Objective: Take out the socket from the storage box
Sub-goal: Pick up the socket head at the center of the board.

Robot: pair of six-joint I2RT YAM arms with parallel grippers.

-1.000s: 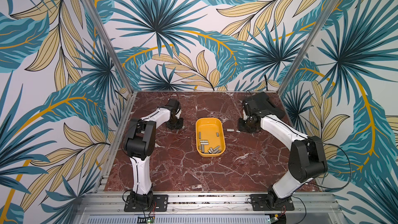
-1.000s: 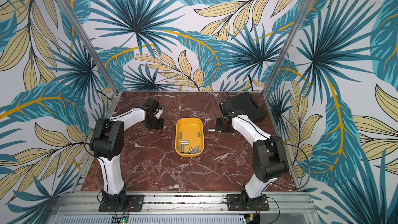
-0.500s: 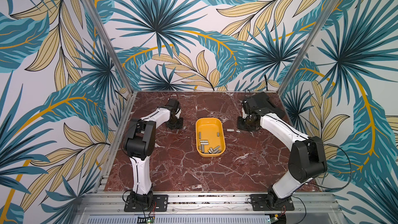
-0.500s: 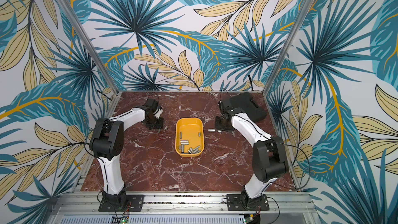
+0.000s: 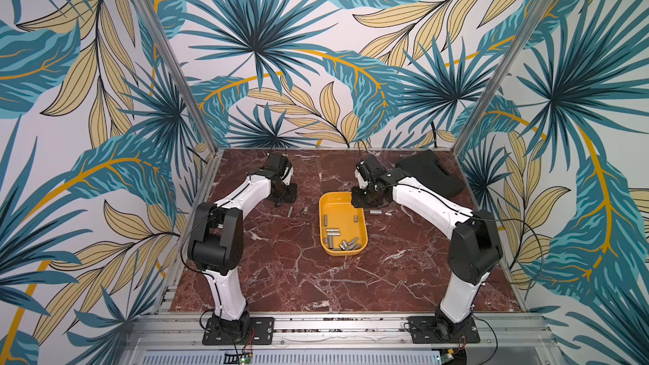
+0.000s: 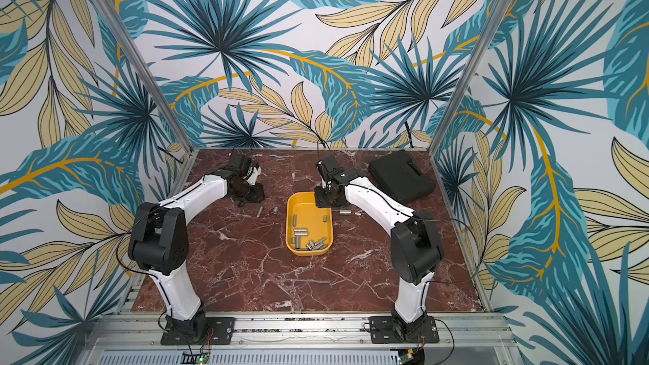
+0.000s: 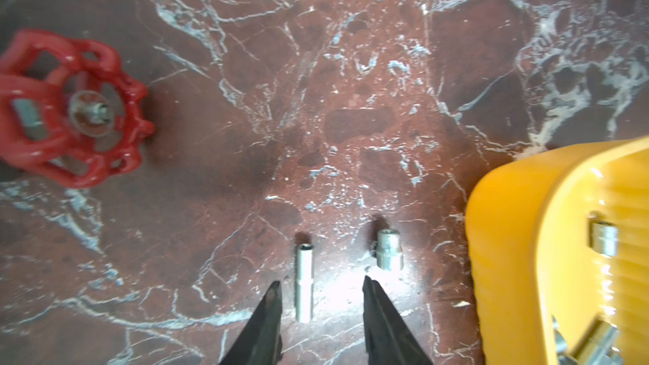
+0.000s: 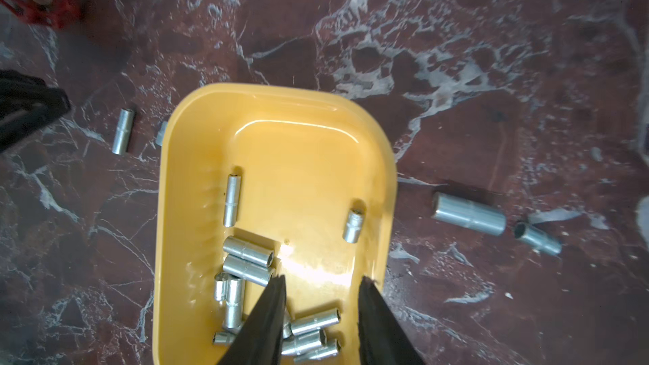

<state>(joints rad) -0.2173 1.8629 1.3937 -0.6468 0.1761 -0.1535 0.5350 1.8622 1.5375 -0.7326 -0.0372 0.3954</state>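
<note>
Over the storage box, right arm low, fingers apart.

Storage box: yellow, shallow, upright, set on the marble top.
Sockets within: silver cylinders lying flat, mostly heaped at the near end (two apart).
Sockets outside: two laid at each long side.

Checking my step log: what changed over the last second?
The left tool opened, leaving the slim socket lying on the table below it. The right tool swung from the table beside the storage box to above its far end, open and empty. The box and the other sockets stayed put.
</note>
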